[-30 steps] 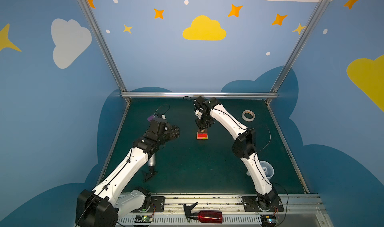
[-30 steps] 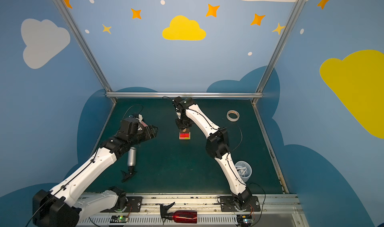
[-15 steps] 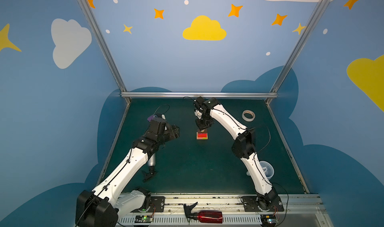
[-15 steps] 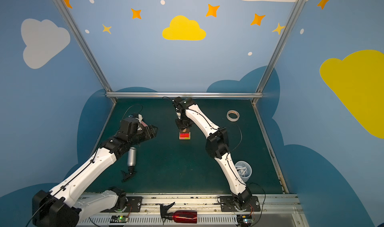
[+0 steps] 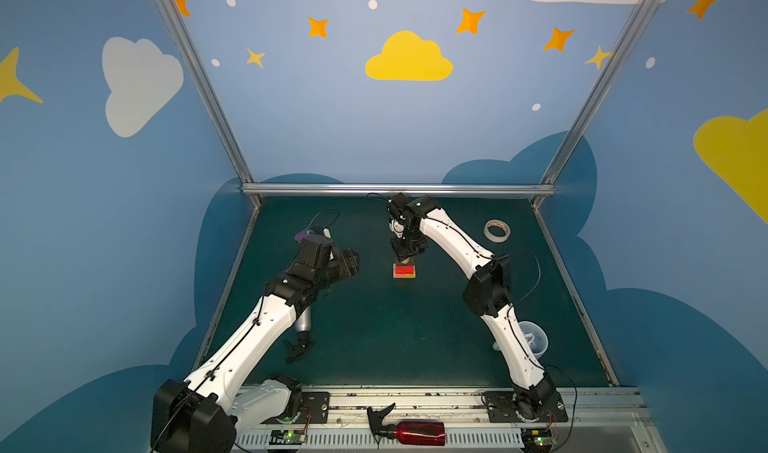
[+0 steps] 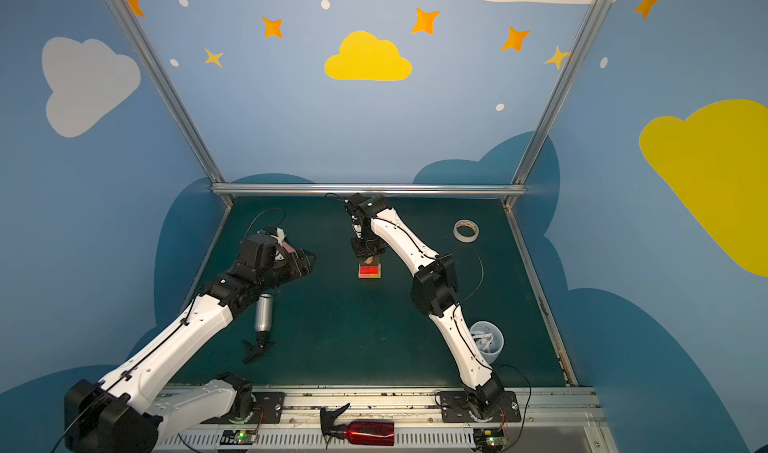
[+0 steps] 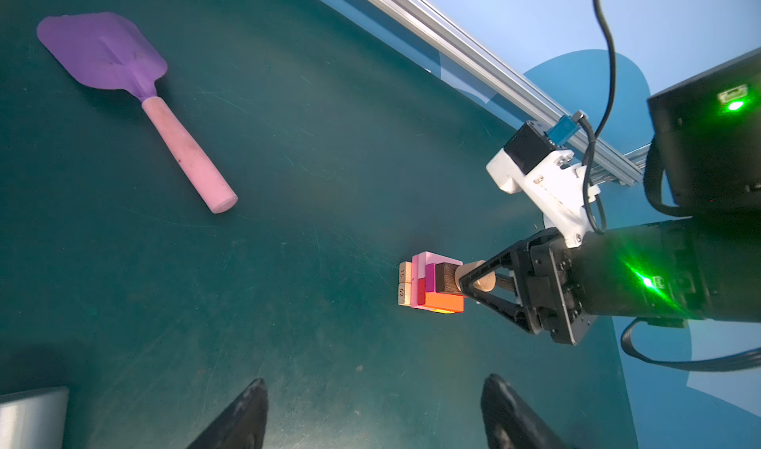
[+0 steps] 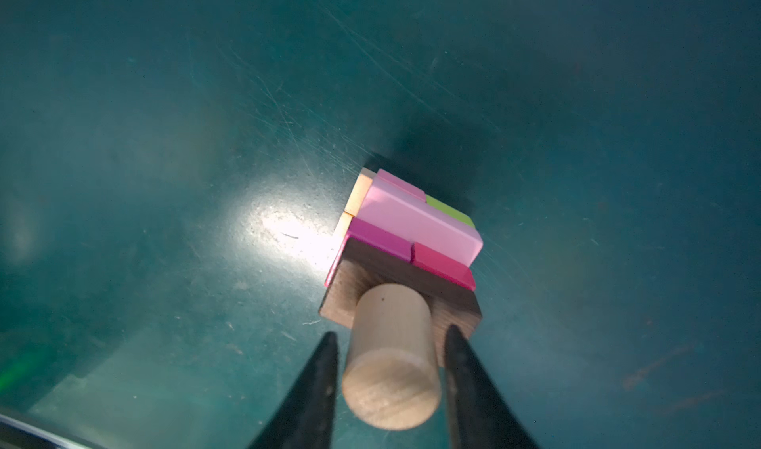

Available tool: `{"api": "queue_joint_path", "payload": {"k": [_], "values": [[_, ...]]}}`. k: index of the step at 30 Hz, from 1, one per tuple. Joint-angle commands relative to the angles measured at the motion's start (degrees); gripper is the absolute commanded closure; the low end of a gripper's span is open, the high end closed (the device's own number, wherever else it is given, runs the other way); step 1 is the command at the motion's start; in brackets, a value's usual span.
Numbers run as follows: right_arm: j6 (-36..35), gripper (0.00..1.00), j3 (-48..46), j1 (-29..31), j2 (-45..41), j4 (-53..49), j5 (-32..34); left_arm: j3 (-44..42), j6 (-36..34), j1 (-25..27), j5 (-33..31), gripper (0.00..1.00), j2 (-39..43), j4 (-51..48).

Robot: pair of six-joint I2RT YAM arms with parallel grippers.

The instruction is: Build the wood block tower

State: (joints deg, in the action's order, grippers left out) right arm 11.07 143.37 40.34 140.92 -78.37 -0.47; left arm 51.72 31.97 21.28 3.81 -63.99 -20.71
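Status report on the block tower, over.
Left gripper open, empty, off to the side. Right gripper jaws parted astride tan cylinder, standing on brown block atop tower. Purple toy spatula lies well apart.

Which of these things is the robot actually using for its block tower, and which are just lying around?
Job: tower, tan cylinder, brown block, right pincer.
Lying about: purple spatula, tape roll, silver bottle, clear cup, red bottle.
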Motion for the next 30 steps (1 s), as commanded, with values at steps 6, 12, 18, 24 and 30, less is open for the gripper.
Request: {"api": "queue_joint_path", "payload": {"k": [6,12,18,24,30], "values": [[1.2,0.37,1.4,-0.1,0.3,0.2,0.7,-0.4,-0.7,-0.3,-0.3,0.19,1.3,0.3],[1.3,0.27,1.3,-0.2,-2.5,1.3,1.3,0.3,-0.8,-0.3,-0.8,0.19,1.4,-0.6],[0.0,0.18,1.4,-0.6,-9.8,1.9,4.8,2.3,-1.9,-0.3,-3.1,0.17,2.6,-3.8],[-1.5,0.14,-2.8,-1.3,-20.9,3.7,8.2,3.1,-3.6,-0.3,-8.0,0.1,6.5,-6.2],[-3.1,0.13,-28.8,-2.6,-41.9,20.3,13.2,1.8,-6.3,-0.3,-15.8,0.0,10.1,-7.8]]}}
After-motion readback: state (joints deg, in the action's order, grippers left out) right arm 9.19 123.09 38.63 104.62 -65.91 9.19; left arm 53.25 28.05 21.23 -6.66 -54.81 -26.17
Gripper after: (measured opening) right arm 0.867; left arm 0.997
